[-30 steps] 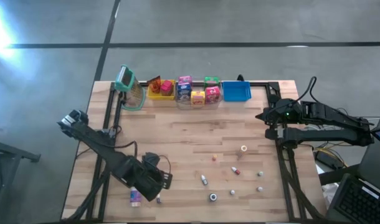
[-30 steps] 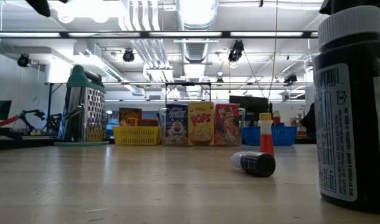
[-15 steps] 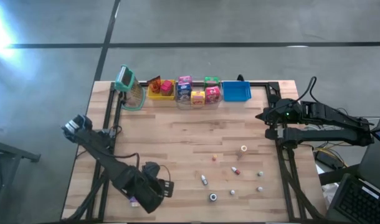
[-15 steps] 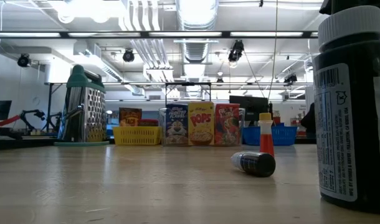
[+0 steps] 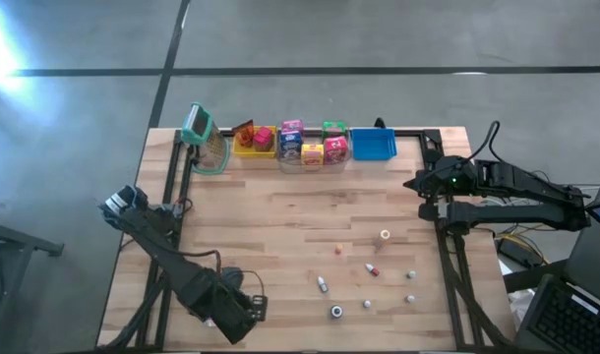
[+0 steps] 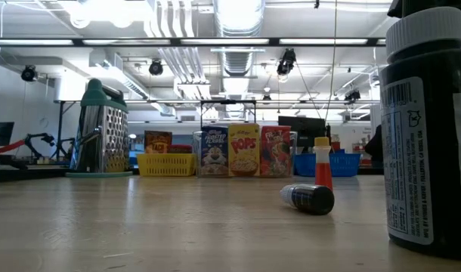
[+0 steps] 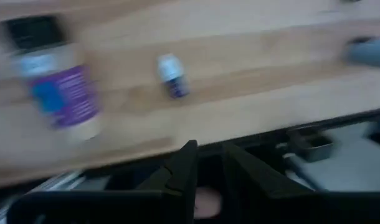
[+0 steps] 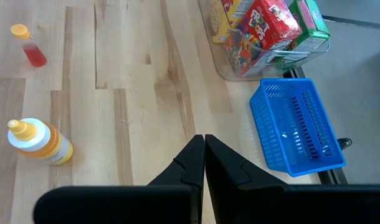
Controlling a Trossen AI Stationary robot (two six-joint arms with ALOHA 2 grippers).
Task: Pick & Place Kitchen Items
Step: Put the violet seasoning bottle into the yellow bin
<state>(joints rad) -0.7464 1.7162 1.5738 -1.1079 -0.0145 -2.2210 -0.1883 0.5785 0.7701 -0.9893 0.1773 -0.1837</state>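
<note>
A: Kitchen items (image 5: pixel 368 305), high view: small bottles and bits lie scattered toward the near right corner of the bench (image 5: pixel 280 216). Boxes (image 5: pixel 313 147) already stand in the clear bin (image 5: pixel 315 169) at the far edge, between the yellow bin (image 5: pixel 246 153) and the blue bin (image 5: pixel 372 146).
B: Left tool (image 5: pixel 243 313)?
A: At the near edge, left of middle, well above the wood. Right tool (image 5: pixel 421 187) is parked at the right edge, clear of the work.
B: Low view?
A: Part of the right tool at the top right. A dark bottle (image 6: pixel 310 199) lies on its side; a big dark jar (image 6: pixel 431 128) stands right at the lens.
B: Left wrist view?
A: Blurred. Purple-labelled jar (image 7: pixel 59 87) and a small bottle (image 7: pixel 171 74) rest on the bench ahead. Fingers (image 7: pixel 184 171) are narrowly apart with nothing between them. Judged: lining up on the jar, not yet gripping.
B: Right wrist view?
A: Fingers (image 8: pixel 193 162) are pressed together, empty, aimed left over the bench, in front of the blue bin.
</note>
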